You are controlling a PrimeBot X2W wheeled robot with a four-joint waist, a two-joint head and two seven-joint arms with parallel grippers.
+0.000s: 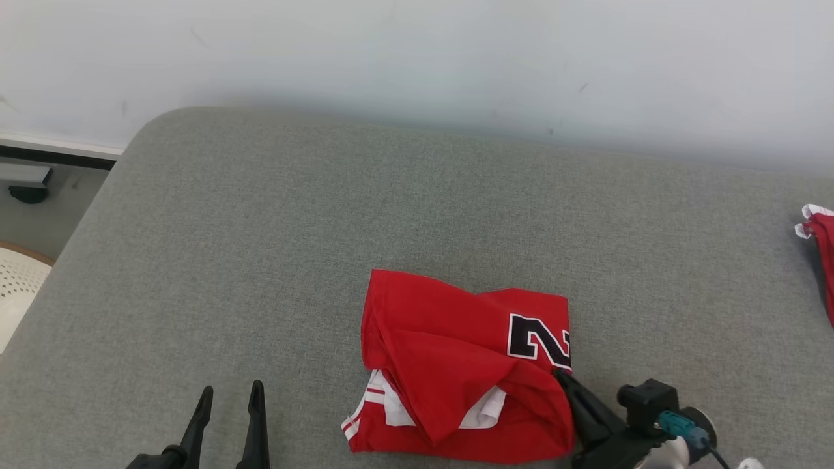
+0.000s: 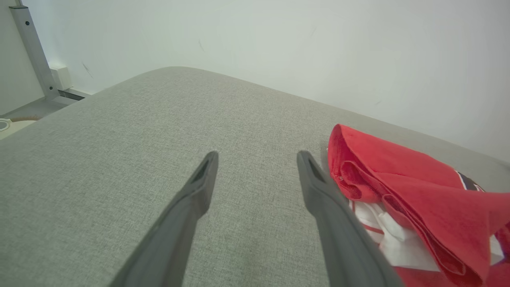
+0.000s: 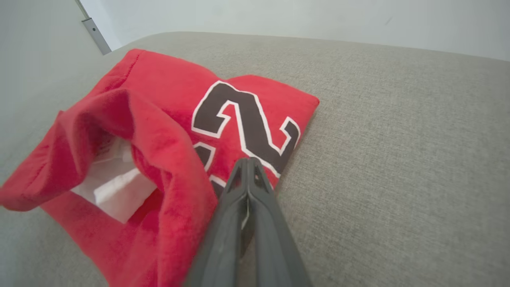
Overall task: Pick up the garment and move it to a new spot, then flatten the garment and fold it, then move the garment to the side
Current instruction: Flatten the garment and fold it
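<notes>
**At the garment's right edge: right gripper clamped, left gripper idle**

Near the front of the grey upholstered surface (image 1: 326,208), a little right of centre, lies the garment (image 1: 449,352). The right gripper (image 1: 560,374) is by far the nearer. It meets the cloth from the right, with its fingers pressed together and their tips on the hem just below the black number. The right wrist view doesn't settle whether any fabric is actually pinched between them. The left gripper (image 1: 232,387) stands released, jaws wide, on bare surface to the garment's left, apart from it.

The garment is a red jersey with a white-outlined black "2". It is bunched into a loose, roughly square bundle with no clear long axis. One red flap is thrown over the middle, and a white lining and striped trim show at the near-left corner. Any pull to the side would likely start from the right hem.
</notes>
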